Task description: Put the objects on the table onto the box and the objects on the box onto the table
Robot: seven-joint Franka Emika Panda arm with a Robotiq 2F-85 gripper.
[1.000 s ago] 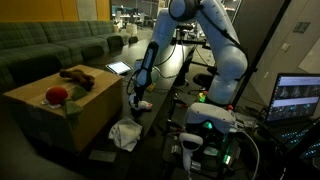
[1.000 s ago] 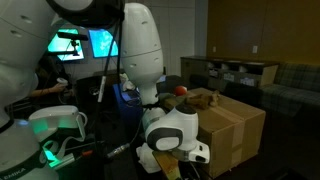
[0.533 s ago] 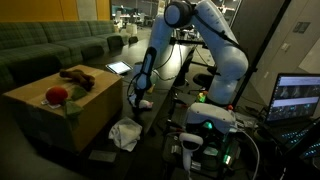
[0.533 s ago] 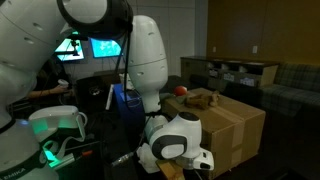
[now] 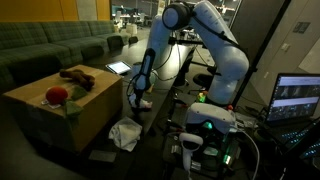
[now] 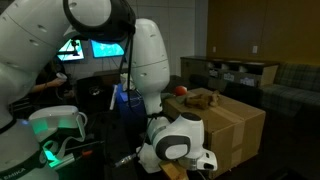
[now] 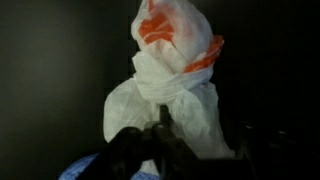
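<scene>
Wrist view: white-and-orange cloth bundle sits between the gripper fingers; jaws part-way apart, can't tell if they're clamped on it.

Dim room. Both exterior views are lit mainly by glowing screens and are low-res and soft. Wrist view is dark and blurry, with the white bundle dimly lit against black.

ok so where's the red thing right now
In an exterior view the red thing lies on top of the box, near the edge closest to the camera, with the brown object just behind it toward the green sofa.
</scene>
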